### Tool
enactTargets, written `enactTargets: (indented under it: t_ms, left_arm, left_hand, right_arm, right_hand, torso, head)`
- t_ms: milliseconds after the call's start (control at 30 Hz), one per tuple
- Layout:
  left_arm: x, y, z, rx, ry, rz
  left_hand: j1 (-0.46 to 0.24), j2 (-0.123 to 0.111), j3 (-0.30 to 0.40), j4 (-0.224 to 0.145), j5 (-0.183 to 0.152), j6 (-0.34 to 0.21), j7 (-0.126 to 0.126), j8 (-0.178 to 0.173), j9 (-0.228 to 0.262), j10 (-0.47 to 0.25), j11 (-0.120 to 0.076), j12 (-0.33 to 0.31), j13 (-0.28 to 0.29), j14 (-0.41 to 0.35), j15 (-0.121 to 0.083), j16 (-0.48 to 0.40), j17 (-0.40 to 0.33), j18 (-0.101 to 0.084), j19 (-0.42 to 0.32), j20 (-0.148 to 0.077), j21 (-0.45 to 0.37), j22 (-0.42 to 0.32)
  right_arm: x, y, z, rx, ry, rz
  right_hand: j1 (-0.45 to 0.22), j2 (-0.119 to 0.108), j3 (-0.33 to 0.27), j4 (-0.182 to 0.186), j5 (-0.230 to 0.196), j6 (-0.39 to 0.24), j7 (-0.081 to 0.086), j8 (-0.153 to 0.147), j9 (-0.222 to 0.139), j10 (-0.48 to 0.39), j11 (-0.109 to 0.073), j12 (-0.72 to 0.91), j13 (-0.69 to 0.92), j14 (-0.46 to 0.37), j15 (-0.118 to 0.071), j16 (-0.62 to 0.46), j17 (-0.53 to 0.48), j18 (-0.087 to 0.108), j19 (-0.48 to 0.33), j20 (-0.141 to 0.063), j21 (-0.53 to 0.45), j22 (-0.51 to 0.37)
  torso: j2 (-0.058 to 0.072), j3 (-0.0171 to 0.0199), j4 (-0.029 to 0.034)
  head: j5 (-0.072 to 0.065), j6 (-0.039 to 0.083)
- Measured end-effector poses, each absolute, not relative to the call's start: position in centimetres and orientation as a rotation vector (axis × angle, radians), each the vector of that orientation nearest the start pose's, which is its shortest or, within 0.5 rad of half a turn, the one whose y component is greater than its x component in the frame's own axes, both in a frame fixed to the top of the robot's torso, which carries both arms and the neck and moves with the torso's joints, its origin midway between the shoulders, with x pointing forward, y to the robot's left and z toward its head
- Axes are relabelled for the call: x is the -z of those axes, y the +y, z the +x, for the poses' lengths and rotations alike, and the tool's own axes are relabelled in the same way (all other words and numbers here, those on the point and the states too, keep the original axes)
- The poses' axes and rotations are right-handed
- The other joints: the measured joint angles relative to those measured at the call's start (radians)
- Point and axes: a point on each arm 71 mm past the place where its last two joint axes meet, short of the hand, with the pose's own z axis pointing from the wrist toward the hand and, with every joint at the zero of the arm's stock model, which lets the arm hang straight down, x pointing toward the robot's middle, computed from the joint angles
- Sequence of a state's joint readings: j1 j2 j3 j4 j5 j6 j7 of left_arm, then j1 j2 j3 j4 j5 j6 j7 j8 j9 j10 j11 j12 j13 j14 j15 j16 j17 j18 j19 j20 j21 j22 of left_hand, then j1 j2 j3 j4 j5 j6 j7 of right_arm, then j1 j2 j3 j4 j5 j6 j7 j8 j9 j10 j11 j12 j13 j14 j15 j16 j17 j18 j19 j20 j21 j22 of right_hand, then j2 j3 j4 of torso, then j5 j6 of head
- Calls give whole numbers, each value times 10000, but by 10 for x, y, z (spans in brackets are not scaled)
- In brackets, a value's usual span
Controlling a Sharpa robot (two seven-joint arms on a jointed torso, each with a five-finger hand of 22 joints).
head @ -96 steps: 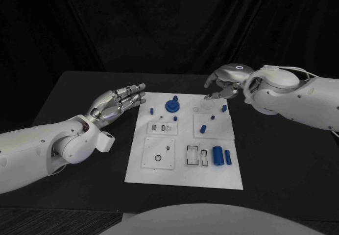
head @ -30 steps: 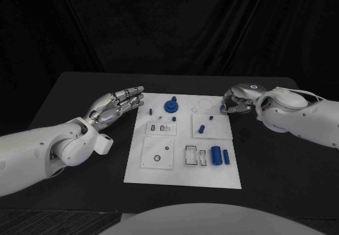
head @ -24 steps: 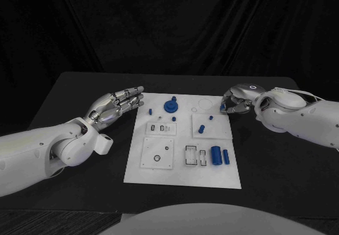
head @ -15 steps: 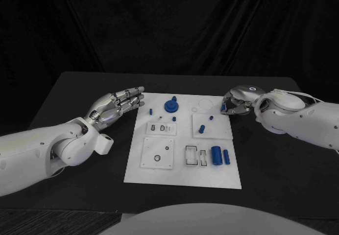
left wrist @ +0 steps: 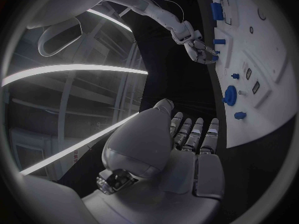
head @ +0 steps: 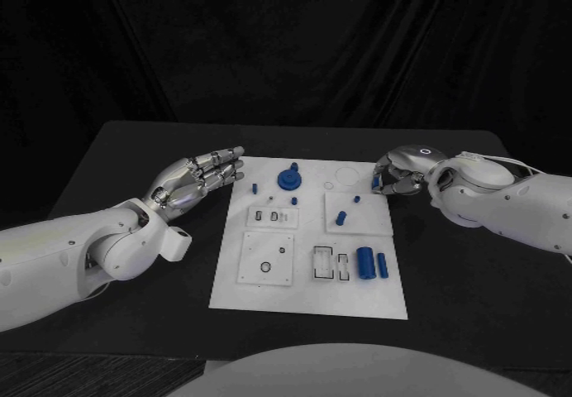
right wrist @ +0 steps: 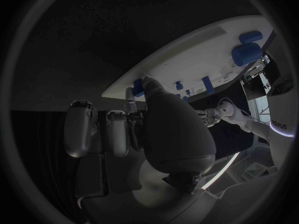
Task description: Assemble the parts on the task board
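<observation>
R hand point(head: 399, 172): fingers point(head: 383, 184) curled in at the task board's point(head: 310, 294) 2 o'clock edge, pinching a small blue part point(right wrist: 137, 87) against the thumb tip; part seen in R wrist view, just beside the board rim.
L hand point(head: 194, 179): fingers point(head: 226, 160) straight, pressed side by side, holding nothing; hovered off the board's 10 o'clock edge, palm turned toward board, apart from it.

Task board: white plate, centre of black surface point(head: 143, 149), long side running 6–12 o'clock.
Parts on board, head view:
- blue round knob part point(head: 288, 178), approx. 12 o'clock, standing.
- small blue peg point(head: 254, 188), 11 o'clock, near L fingertips, not touching.
- small blue peg point(head: 294, 199), just toward 6 o'clock from knob.
- blue peg point(head: 356, 198) and short blue cylinder point(head: 341, 217), on raised white sq. at 2–3 o'clock.
- thick blue cylinder point(head: 364, 263) w/ thin blue cylinder point(head: 383, 265) just beside it, lying at 4 o'clock.
- black-outlined slots point(head: 326, 262) beside those; black ring point(head: 267, 267) on sq. plate at 7 o'clock.
</observation>
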State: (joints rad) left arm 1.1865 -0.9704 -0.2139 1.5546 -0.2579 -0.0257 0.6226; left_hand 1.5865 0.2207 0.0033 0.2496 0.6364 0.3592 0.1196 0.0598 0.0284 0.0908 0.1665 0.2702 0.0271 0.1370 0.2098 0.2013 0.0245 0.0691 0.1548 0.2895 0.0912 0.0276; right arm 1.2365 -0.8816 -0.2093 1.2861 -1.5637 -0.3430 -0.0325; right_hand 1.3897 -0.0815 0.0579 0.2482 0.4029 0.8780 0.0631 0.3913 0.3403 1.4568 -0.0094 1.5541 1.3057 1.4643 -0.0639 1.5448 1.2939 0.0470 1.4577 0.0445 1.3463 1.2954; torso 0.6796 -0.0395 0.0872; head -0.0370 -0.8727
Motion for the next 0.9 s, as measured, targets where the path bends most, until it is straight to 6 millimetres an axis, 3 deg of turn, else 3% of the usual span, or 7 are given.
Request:
enactTargets:
  t_ms: [33, 433, 633, 867, 900]
  left_arm:
    - [224, 244, 440, 17235, 15883, -7450]
    - [225, 245, 440, 17213, 15920, -7470]
    - [225, 245, 440, 17197, 15951, -7483]
    - [226, 245, 441, 17165, 15984, -7495]
    - [226, 244, 441, 17167, 15990, -7495]
  left_hand:
    - [0, 0, 0, 0, 0, 0, 0, 0, 0, 0, 0, 0, 0, -13, 15, 0, 0, 0, 0, 0, 0, 0]
    - [0, 0, 0, 0, 0, 0, 0, 0, 0, 0, 0, 0, 0, -16, 16, 0, 0, 0, 0, 0, 0, 0]
    - [0, 0, 0, 0, 0, 0, 0, 0, 0, 0, 0, 0, 0, -16, 17, 0, 0, 0, 0, 0, 0, 0]
    - [0, 0, 0, 0, 0, 0, 0, 0, 0, 0, 1, 0, 0, -17, 18, 0, 0, 0, 0, 0, 0, 0]
    - [0, 0, 0, 0, 0, 0, 0, 0, 0, 0, 0, 0, 0, -17, 18, 0, 0, 0, 0, 0, 0, 0]
  right_arm:
    - [233, -296, 503, -3414, 17260, -2680]
    - [217, -281, 498, -4016, 16468, -2762]
    - [201, -253, 495, -4697, 16077, -3027]
    - [198, -208, 492, -5465, 15970, -3398]
    - [198, -202, 492, -5538, 15975, -3439]
  right_hand:
    - [0, 0, 0, 0, 0, 28, 30, 0, 0, 79, -80, 0, 0, 0, 0, 0, 0, 0, 0, 0, 0, 0]
    - [0, 0, 0, 0, 153, 31, 32, 49, 3, 81, -82, 0, 0, 1, -1, 0, 0, 1, 0, -1, 0, 0]
    - [0, 0, 0, 1, 309, 29, 32, 49, 4, 81, -82, 0, 0, 1, -2, 0, 0, 0, 0, -1, 0, 0]
    - [0, 0, 0, 0, 316, 31, 33, 49, 5, 81, -82, 0, 0, 1, -2, 0, 0, 1, -36, -38, -98, 0]
    - [0, 0, 0, 0, 463, 31, 33, 49, 5, 81, -82, 0, 0, 1, -2, 0, 0, 1, -38, -38, -184, 0]
  torso:
    - [0, 0, -1]
    - [-1, -1, -2]
    - [-4, -2, -2]
    - [-7, -8, -5]
    - [-7, -8, -5]
  head:
    - [7, 0]
    - [68, 0]
    - [139, 0]
    - [209, 0]
    - [220, 0]
